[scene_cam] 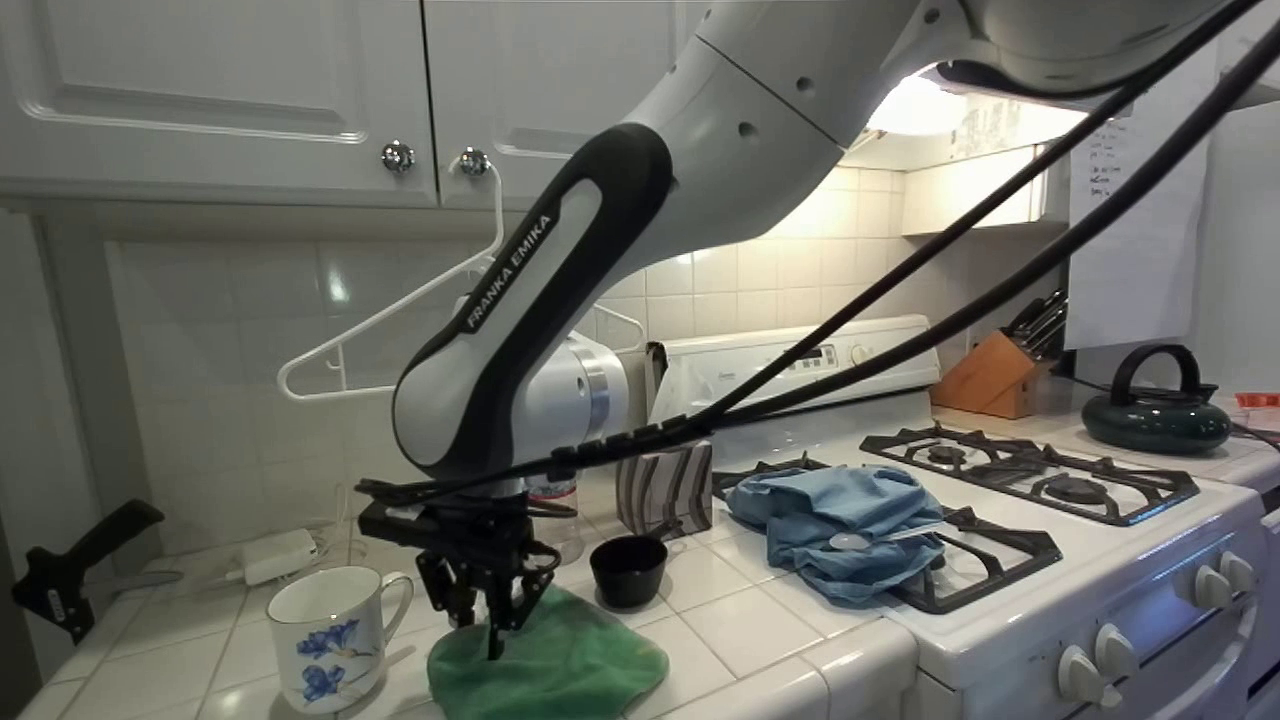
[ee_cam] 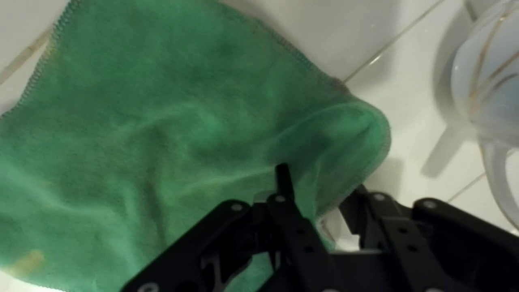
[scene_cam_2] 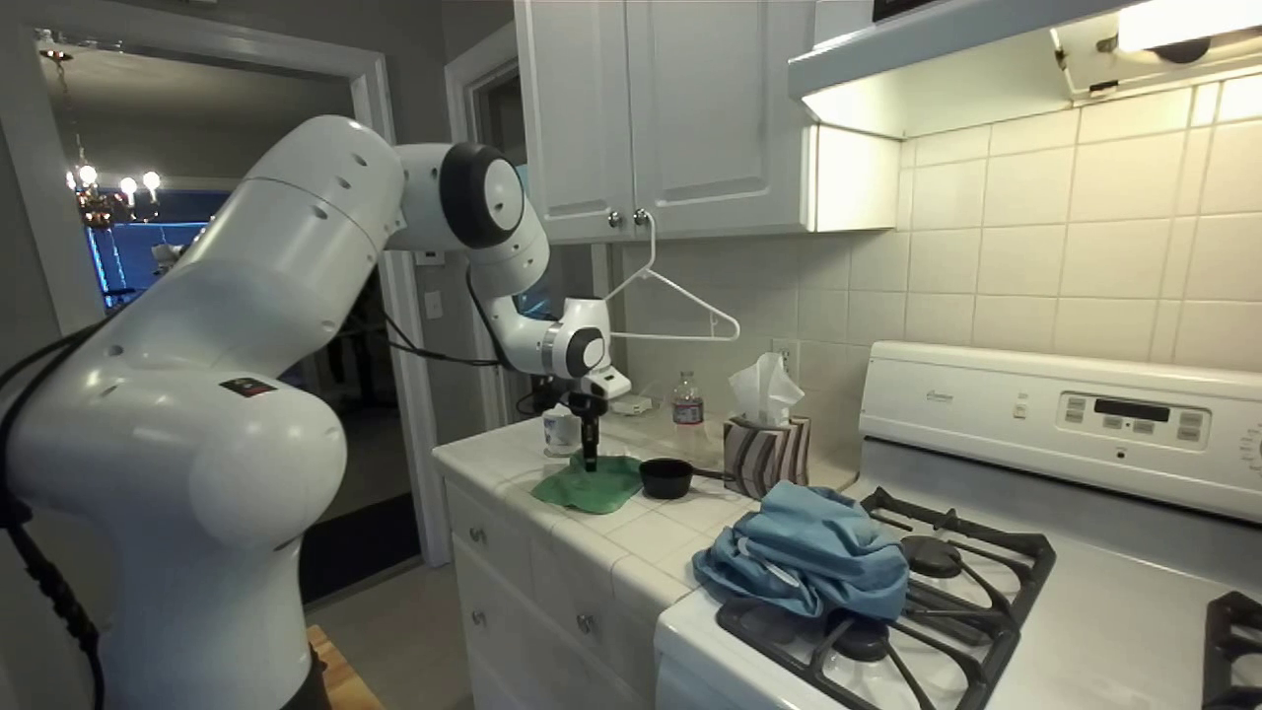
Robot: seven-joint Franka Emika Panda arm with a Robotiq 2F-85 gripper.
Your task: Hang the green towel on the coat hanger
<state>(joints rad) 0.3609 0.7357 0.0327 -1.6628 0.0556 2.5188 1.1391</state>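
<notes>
The green towel (scene_cam: 575,665) lies spread and wrinkled on the white tiled counter; it also shows in an exterior view (scene_cam_2: 577,489) and in the wrist view (ee_cam: 121,134). My gripper (scene_cam: 480,632) points down at the towel's edge near the mug. In the wrist view my gripper (ee_cam: 320,178) is open, its fingers apart with a raised towel fold between them. One finger is over the towel; the other is at its edge, its tip partly hidden by cloth. The white coat hanger (scene_cam_2: 675,337) hangs from a cabinet knob; the arm partly covers the hanger (scene_cam: 345,396) in an exterior view.
A flowered mug (scene_cam: 328,640) stands close beside the gripper. A small black pot (scene_cam: 628,575), a striped tissue box (scene_cam_2: 767,454) and a bottle (scene_cam_2: 687,404) stand behind the towel. A blue cloth (scene_cam_2: 818,552) lies on the stove's burner grate.
</notes>
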